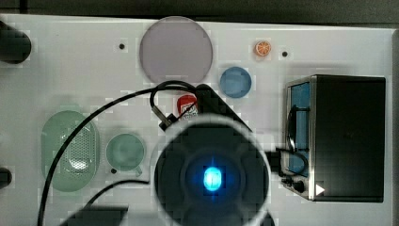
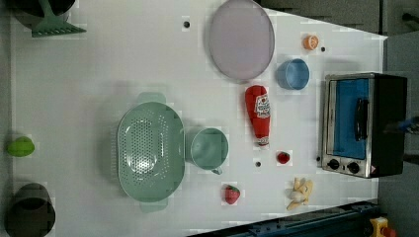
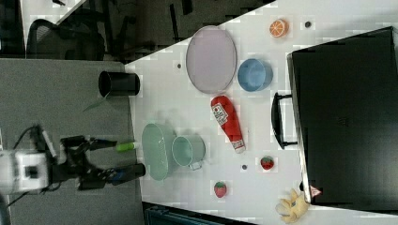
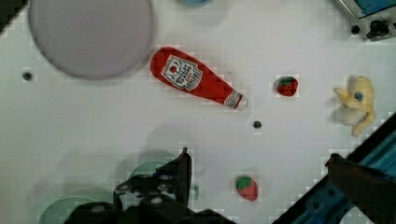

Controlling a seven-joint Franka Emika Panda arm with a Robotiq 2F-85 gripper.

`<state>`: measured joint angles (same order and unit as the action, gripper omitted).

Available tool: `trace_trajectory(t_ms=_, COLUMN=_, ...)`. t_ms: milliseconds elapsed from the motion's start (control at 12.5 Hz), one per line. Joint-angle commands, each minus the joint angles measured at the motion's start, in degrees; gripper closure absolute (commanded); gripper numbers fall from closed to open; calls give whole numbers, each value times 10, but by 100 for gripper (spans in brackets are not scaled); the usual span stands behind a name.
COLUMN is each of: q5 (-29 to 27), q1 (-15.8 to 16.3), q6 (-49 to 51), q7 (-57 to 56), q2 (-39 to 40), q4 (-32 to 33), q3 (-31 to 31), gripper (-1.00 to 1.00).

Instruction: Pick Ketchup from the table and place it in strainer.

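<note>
Wrist view: my gripper (image 4: 257, 163) fingers wide apart, empty, high above table. Ketchup (image 4: 196, 78) lying ahead, untouched. Approach step; next descend, straddle bottle body, then carry to strainer (image 2: 148, 150).

White-rimmed dark arm (image 1: 211, 174), glowing blue light, black cable (image 1: 70, 141) looping alongside.

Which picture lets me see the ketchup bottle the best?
The left view: the whole ketchup bottle lies flat on the white table, label and nozzle clear. The right view and wrist view show all of it too, lying slanted. In the top view the arm covers most of it, leaving a red bit.
</note>
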<state>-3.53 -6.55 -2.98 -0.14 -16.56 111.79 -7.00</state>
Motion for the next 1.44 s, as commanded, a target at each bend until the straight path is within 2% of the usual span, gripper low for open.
trace_trajectory(t_ms=80, q5=0, q1=-8, q6=-55, q7=-122, q2=76, q4=49, q3=0, gripper=-100)
trace_trajectory(t_ms=480, q5=0, q1=-8, q6=-207, q7=-393, q2=135, q4=109, q3=0, gripper=-100)
trace_trajectory(t_ms=800, q5=4, q1=-6, q6=-346, q7=-545, q2=171, q4=180, q3=-5, gripper=-100)
trace_trajectory(t_ms=1040, q5=7, q1=-5, q6=-423, q7=-559, q2=213, q4=218, q3=-16, gripper=-100)
trace_trajectory(t_ms=1440, q5=34, q1=-1, q6=-551, q7=-558, q2=303, q4=237, q3=-17, gripper=-100)
